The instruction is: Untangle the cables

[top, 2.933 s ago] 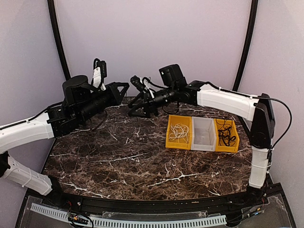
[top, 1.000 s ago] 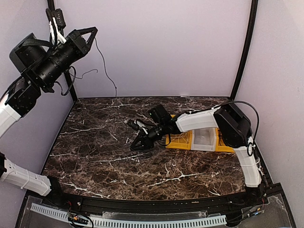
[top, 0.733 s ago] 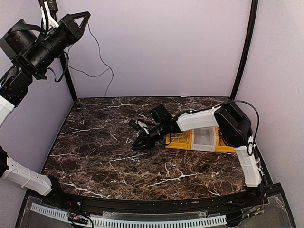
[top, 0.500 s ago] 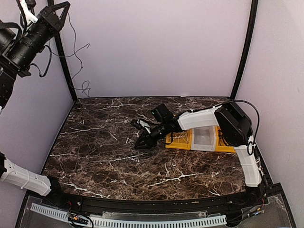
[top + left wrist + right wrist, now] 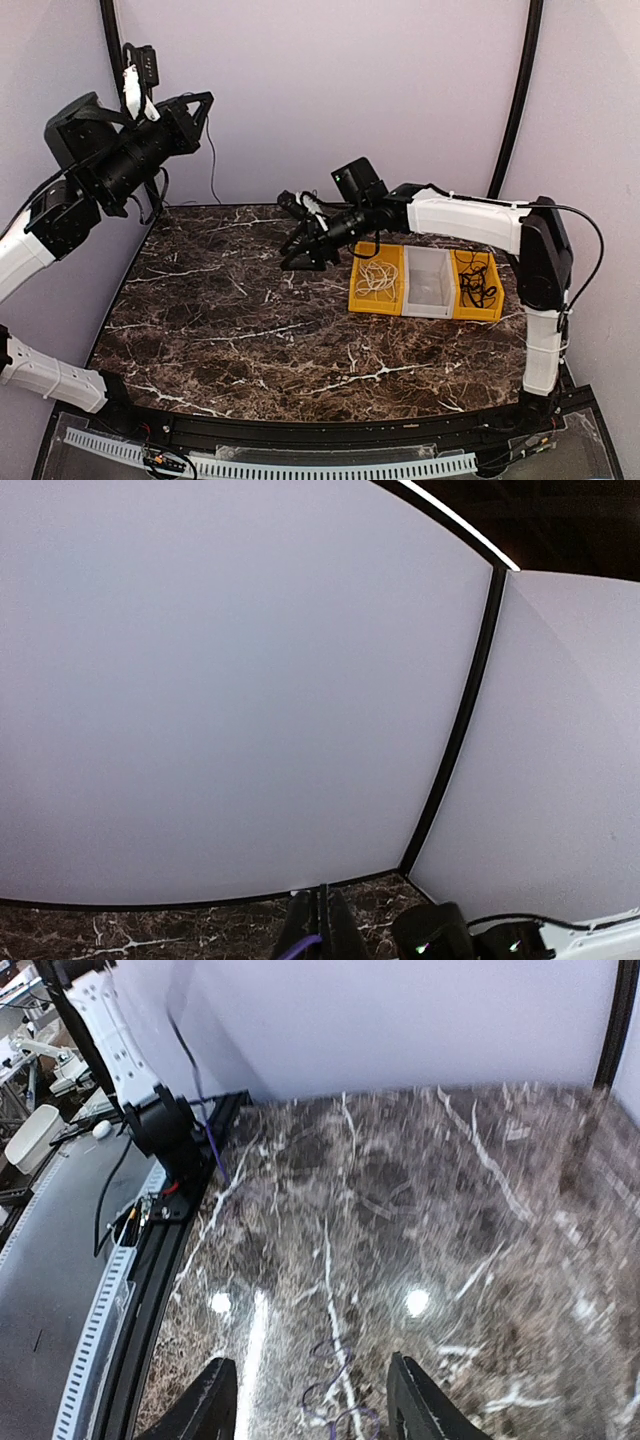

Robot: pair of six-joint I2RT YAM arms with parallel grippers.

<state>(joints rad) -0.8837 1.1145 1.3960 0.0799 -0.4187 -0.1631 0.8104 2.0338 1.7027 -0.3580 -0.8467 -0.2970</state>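
While in bins (image 5: 372,306), white cables (image 5: 377,281), black cables (image 5: 478,283)

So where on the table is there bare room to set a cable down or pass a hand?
Bare: the table's front half, from the near rail to the bins, and its left side. Crowded: the right rear, where three bins sit and the open right gripper hangs beside them.
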